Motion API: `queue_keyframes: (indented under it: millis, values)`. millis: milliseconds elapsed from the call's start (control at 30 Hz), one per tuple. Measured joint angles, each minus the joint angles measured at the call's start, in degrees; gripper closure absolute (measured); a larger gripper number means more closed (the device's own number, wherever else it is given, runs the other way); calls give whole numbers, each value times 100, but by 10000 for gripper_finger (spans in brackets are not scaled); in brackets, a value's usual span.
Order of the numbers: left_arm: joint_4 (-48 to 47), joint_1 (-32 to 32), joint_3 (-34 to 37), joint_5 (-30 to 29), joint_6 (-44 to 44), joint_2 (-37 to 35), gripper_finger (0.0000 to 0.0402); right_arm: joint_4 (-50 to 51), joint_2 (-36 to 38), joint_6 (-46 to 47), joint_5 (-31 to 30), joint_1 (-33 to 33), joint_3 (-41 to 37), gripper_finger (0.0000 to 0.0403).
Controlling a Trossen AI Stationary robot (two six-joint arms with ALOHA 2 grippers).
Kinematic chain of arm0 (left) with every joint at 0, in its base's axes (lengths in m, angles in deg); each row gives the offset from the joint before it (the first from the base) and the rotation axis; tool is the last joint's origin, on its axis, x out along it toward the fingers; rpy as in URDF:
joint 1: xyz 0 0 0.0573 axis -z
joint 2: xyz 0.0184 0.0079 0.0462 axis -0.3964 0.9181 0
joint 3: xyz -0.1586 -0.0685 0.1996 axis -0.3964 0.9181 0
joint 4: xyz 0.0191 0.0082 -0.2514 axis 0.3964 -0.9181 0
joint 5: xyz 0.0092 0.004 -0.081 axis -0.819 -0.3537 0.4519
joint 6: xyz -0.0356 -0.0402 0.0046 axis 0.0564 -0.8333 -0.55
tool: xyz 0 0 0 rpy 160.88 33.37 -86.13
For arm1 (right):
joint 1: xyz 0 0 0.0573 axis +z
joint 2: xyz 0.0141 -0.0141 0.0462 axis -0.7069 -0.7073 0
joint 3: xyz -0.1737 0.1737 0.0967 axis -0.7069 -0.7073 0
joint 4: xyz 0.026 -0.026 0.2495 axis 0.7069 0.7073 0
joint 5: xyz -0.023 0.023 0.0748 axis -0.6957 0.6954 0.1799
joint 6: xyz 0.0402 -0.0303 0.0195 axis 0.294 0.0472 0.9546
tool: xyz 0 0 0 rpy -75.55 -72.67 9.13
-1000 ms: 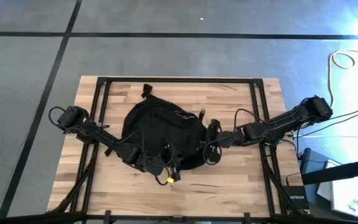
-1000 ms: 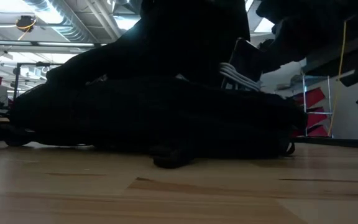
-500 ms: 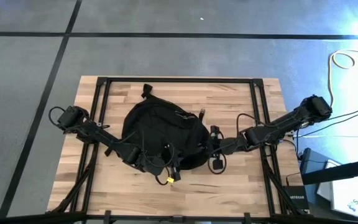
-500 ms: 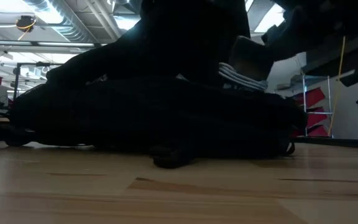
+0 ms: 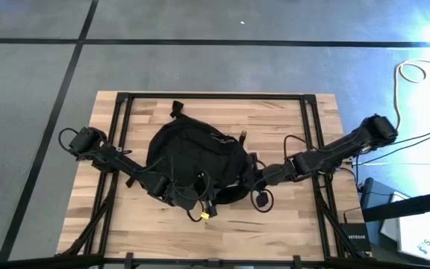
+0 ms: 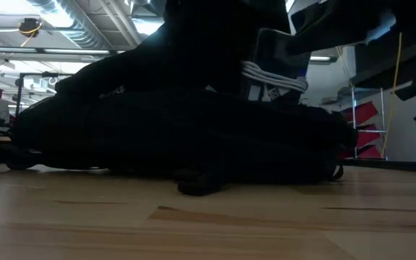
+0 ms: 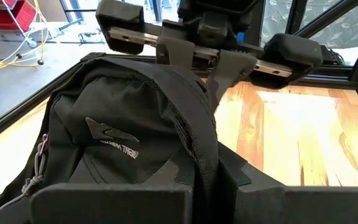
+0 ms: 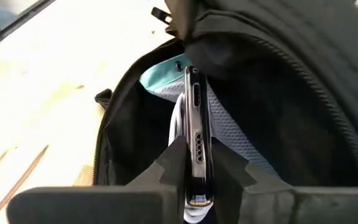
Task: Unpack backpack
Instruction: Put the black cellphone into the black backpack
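Note:
The black backpack [image 5: 192, 153] lies flat on the wooden table, its mouth open toward the right. My right gripper [image 8: 197, 168] is at that mouth, shut on a slim dark phone-like device [image 8: 196, 112] with a white cord wound round it [image 6: 274, 72]. Below the device, a teal-edged mesh pouch [image 8: 160, 78] lies inside the backpack. My left gripper [image 7: 204, 186] is at the backpack's near side [image 5: 191, 196], shut on its fabric. My left gripper pinches a raised fold of the backpack's zipper edge [image 7: 202, 146] between its two fingers, coming level from the table's left. The fabric stands up as a ridge from the fingers; the rest of the backpack stays on the table. My right gripper pinches the device's two flat faces [image 8: 197, 155] between its fingers, at the end nearest the wrist. The fingers come slanting from the table's right and lie along the device. The device stands on edge over the open mouth, its far end toward the pouch.
Black frame rails [image 5: 122, 134] [image 5: 312, 134] run across the table on both sides of the backpack. A small yellow tag [image 5: 202, 215] lies by the backpack's near edge. Bare wood [image 5: 275, 232] shows toward the near right.
My right gripper has moved a little up and toward the table's near edge and has shut on the device. In the low view the device has shifted slightly left and now stands more upright.

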Motion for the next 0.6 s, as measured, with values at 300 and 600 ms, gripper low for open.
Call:
queue_keyframes:
  millis: [300, 600]
  values:
    - [-2, -2, 0, 2, -39, 0, 396, -368, -423, -2379, -301, 575, 4, 379]
    - [-2, -2, 0, 4, -59, 2, 396, -408, -1139, -2852, -1904, 749, 259, 375]
